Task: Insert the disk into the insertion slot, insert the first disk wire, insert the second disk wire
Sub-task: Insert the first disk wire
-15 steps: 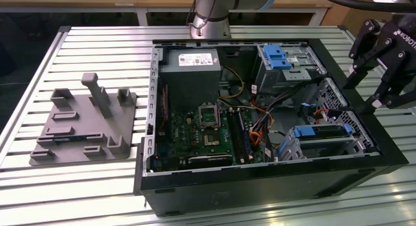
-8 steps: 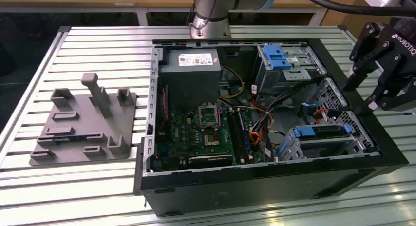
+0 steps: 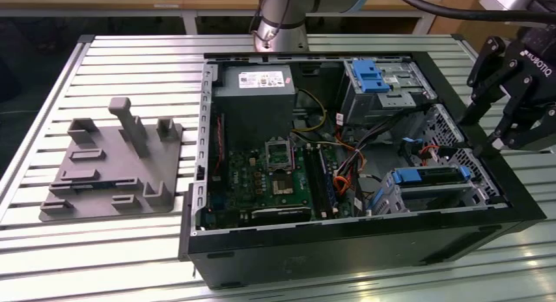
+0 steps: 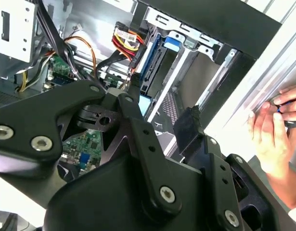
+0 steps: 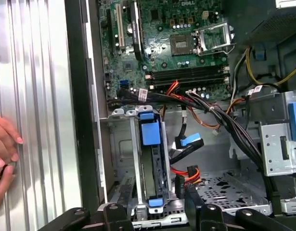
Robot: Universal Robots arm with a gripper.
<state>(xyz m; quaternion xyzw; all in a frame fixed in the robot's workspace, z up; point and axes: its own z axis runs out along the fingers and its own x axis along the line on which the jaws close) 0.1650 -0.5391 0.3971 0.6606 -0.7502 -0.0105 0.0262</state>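
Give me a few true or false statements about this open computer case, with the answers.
The grey hard drive in its blue plastic carrier sits inside the perforated silver drive cage. True.
The black gripper grips the drive. False: it is open and empty.
A person's hand is over the slatted metal table. True.
The grey plastic fixture lies inside the black computer case. False: it lies on the table beside the case.

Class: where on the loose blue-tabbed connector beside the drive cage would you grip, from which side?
Probably the blue connector body, pinched across its flat faces from the open side of the case; it lies free beside the insertion slot, cable trailing off one end.
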